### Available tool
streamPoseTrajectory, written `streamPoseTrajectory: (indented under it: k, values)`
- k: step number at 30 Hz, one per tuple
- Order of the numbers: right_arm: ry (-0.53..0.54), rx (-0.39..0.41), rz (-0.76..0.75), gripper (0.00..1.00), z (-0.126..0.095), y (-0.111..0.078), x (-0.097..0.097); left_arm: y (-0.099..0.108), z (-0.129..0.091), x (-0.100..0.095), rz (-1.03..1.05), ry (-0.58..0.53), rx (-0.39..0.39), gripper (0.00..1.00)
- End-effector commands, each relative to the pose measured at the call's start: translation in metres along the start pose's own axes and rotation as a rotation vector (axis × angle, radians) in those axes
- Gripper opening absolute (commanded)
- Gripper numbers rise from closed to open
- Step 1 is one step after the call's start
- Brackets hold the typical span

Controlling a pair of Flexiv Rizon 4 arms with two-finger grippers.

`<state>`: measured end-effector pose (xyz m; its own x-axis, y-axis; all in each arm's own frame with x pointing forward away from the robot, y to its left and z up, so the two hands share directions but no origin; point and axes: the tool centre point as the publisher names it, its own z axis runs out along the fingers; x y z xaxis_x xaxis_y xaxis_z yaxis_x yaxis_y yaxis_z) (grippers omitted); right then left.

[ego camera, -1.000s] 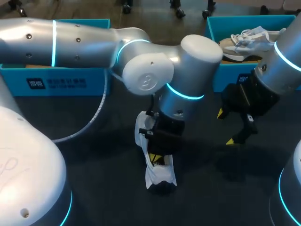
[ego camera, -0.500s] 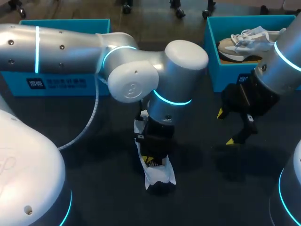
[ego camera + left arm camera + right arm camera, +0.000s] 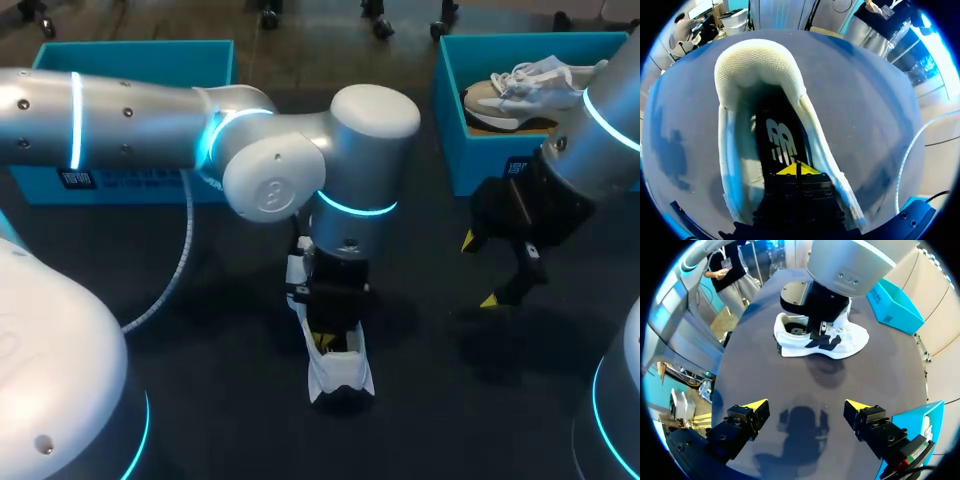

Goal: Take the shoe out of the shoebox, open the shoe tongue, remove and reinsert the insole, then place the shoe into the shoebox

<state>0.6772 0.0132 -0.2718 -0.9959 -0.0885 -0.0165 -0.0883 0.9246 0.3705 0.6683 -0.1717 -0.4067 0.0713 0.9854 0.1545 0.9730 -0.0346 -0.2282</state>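
Head view: the left arm reaches in over the dark table (image 3: pixel 240 420) and plants the left gripper (image 3: pixel 328 342) down inside the opening of a white lace-up sneaker (image 3: pixel 340 375) lying at mid-table. The right gripper (image 3: pixel 478 269) hangs well apart to the shoe's right, fingers spread and holding nothing, in front of an open teal cardboard shoebox (image 3: pixel 475 165) containing a second pale sneaker (image 3: pixel 515 90). Another teal cardboard shoebox (image 3: pixel 130 180) stands at the far left.

Left wrist view: the yellow fingertips sit pressed together, tips down on the sneaker's dark printed insole (image 3: pixel 777 145), below the knit heel collar. Whether they pinch the insole cannot be told.

Right wrist view: the right gripper's two fingers stand wide apart above bare tabletop, the white sneaker ahead of them with the left gripper in its mouth.
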Motion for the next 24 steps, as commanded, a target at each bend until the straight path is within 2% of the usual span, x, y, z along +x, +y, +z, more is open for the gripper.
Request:
streamPoseTrajectory:
  k: [1,6,7,9,12,18,24]
  values:
    - [-0.002,0.002,0.001,1.0,0.001,0.0,0.001,0.002,0.02,-0.002,0.007,-0.048,0.012,0.0]
    - [-0.002,0.002,0.001,1.0,0.001,0.0,0.001,-0.007,0.006,0.004,0.017,-0.095,-0.013,0.0]
    - [-0.002,0.002,0.001,1.0,0.001,0.0,0.001,-0.012,-0.003,0.007,0.024,-0.097,-0.027,0.0]
    - [-0.002,0.002,0.001,1.0,0.001,0.0,0.001,-0.019,-0.019,0.011,0.023,-0.077,-0.056,0.0]
    - [-0.002,0.002,0.001,1.0,0.001,0.0,0.001,-0.023,-0.031,0.012,0.028,-0.038,-0.084,0.0]
    - [-0.002,0.002,0.001,1.0,0.001,0.0,0.001,-0.016,-0.041,0.002,0.016,0.036,-0.12,0.0]
    - [-0.002,0.002,0.001,1.0,0.001,0.0,0.001,-0.006,-0.039,-0.002,0.002,0.084,-0.118,0.0]
